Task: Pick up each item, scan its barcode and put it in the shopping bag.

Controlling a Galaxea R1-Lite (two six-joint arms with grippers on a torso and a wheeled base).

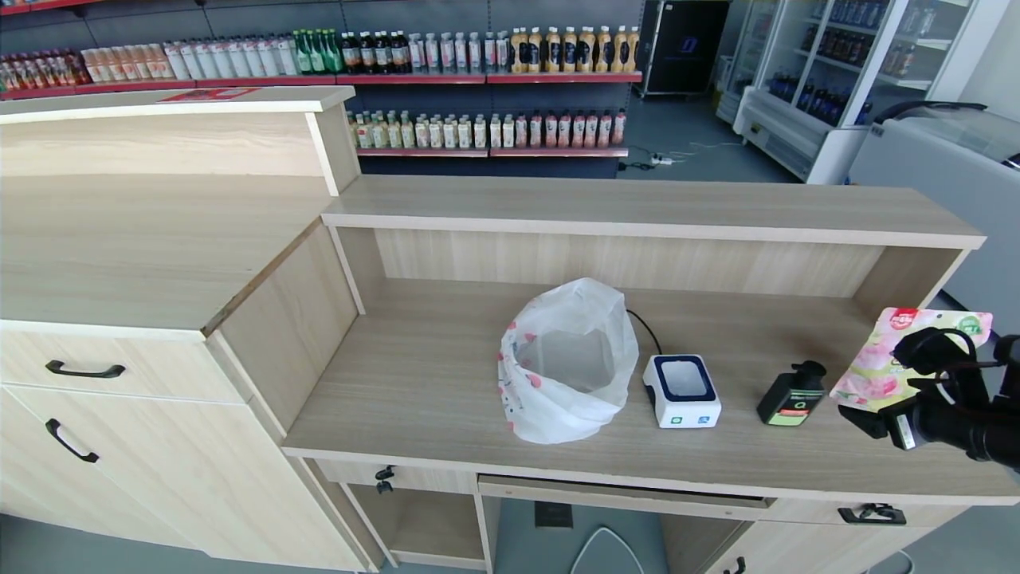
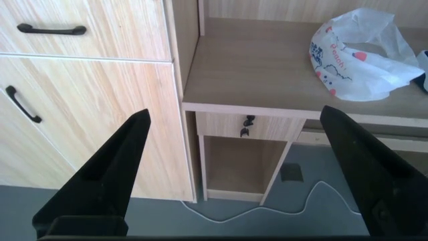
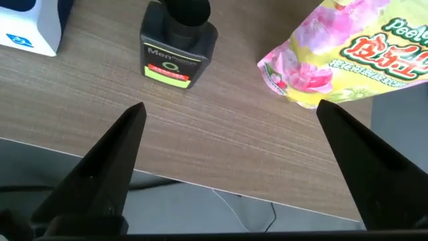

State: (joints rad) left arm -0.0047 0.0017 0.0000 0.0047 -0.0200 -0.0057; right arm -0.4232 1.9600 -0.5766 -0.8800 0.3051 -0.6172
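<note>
The right claw (image 3: 231, 107) hangs over the front edge of the counter (image 1: 430, 375). Its two fingers are spread wide and hold nothing.

Closest to it, just ahead and a bit to its right, lies the pink pouch (image 3: 348, 53). The pouch looks soft, light and crinkly, so I think it could bend or slip. One side seems to stick out past the end of the counter. A good place to pinch it is that flat edge, where the fingers can get above and below it.

Just ahead to the claw's left is the small black bottle (image 3: 177, 47). It looks hard and smooth, and likely heavier than the pouch. It stands upright. Its wide body is the best place to squeeze, not the cap.

Further left of the claw sits the white scanner (image 1: 682, 389). Past that is the shopping bag (image 1: 566, 363), thin, floppy and open at the top.

Far off to the left, the left claw (image 2: 235, 112) hangs low by the drawers, also spread and holding nothing.
</note>
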